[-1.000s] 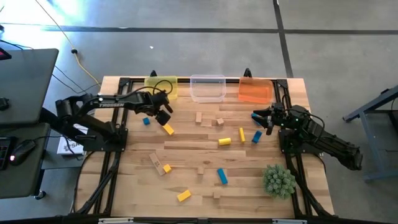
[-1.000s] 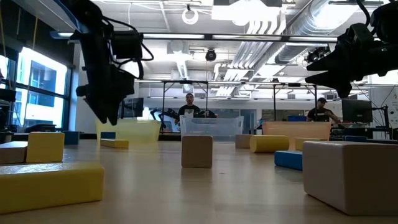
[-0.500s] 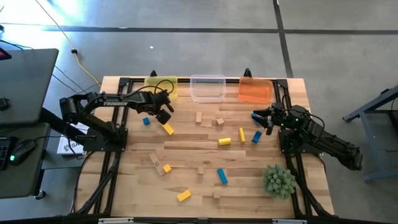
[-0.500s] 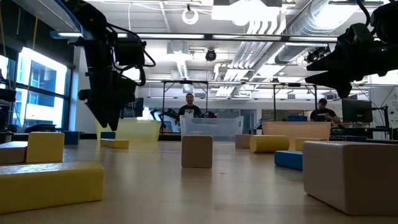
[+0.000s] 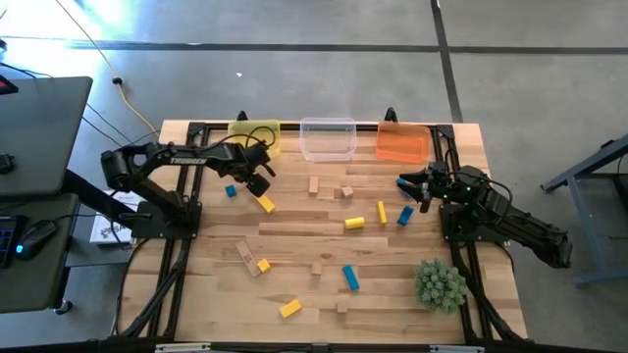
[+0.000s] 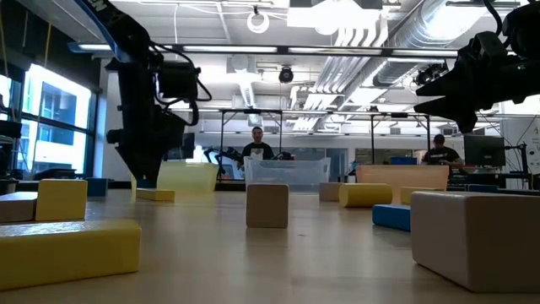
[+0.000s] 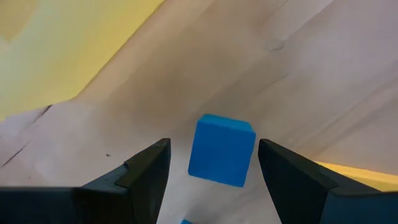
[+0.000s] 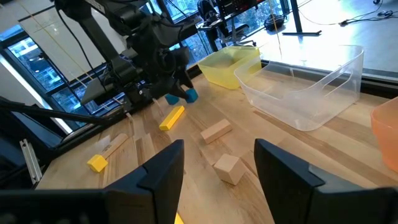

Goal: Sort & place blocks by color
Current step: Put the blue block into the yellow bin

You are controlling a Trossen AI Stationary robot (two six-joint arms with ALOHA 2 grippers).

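Note:
Blue, yellow and plain wooden blocks lie scattered flat on the table. My left gripper point(image 5: 257, 178) hangs over the far left part, pointing steeply down, open, with nothing held. In the left wrist view a blue cube point(image 7: 221, 150) rests on the table in the gap ahead of its fingertips, untouched. The high view shows a blue cube point(image 5: 231, 190) just left of that gripper and a yellow bar point(image 5: 265, 204) just near of it. My right gripper point(image 5: 404, 183) waits open in the air at the right, pointing level toward the left.
A yellow bin point(image 5: 255, 135), a clear bin point(image 5: 327, 137) and an orange bin point(image 5: 402, 143) stand along the far edge. A spiky green plant ball point(image 5: 440, 284) sits at the near right. More blocks lie mid-table, such as a blue bar point(image 5: 350, 277) and a yellow one point(image 5: 354, 224).
My left gripper has sunk a little toward the table above the blue cube, staying open. No block has moved.

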